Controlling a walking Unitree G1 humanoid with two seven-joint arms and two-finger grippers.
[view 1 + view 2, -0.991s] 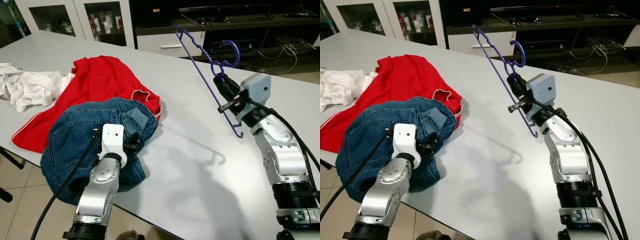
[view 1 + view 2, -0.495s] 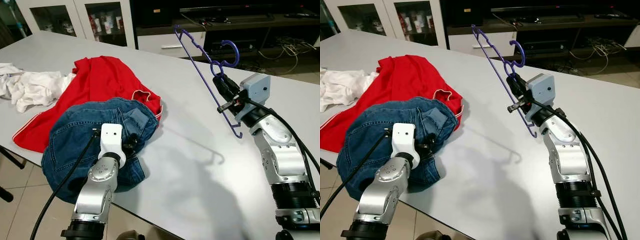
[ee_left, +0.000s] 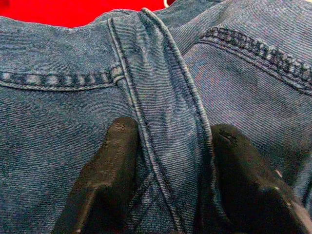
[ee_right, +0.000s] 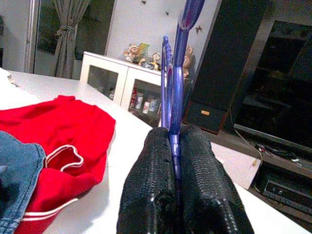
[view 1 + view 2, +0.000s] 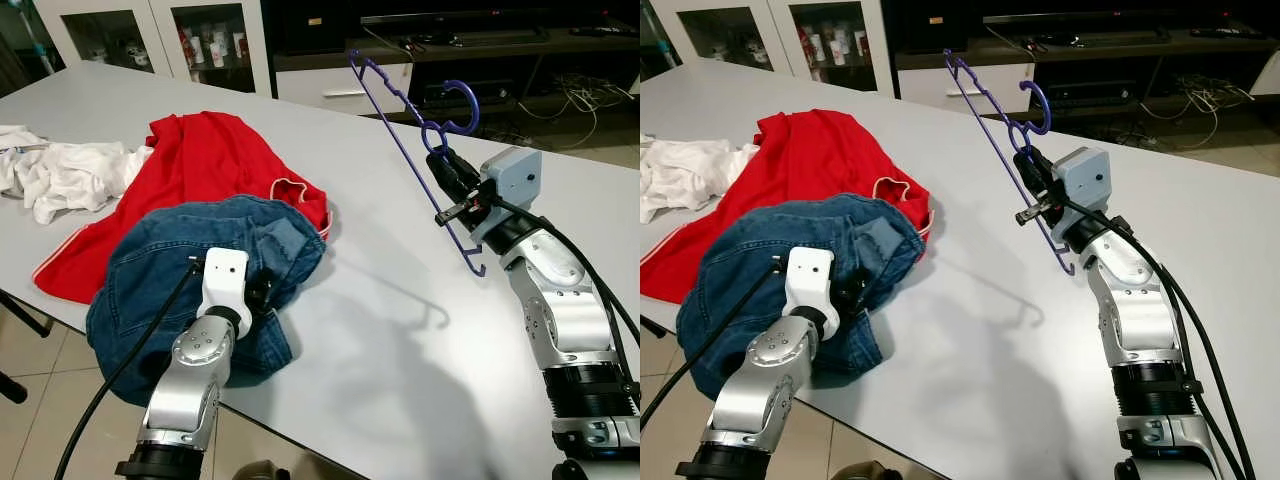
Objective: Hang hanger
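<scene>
A purple plastic hanger [image 4: 176,87] is held up in the air above the grey table [image 5: 400,340], tilted, with its hook [image 5: 474,108] uppermost. My right gripper [image 5: 447,175] is shut on its neck below the hook, and the black fingers [image 4: 151,170] press together around it. A pair of blue jeans [image 5: 170,260] lies crumpled at the table's near left edge, partly on a red shirt [image 5: 200,160]. My left gripper [image 5: 262,292] is shut on a seamed fold of the denim, which sits pinched between the fingers [image 3: 114,146].
A white cloth [image 5: 60,175] lies bunched at the far left of the table. Behind the table stand a white glass-door cabinet [image 5: 210,40] and a dark TV stand [image 5: 520,50] with cables. Bare tabletop lies between the two arms.
The jeans have been dragged slightly right with my left gripper, and the red shirt's collar shifted with them. The right arm and hanger have held still.
</scene>
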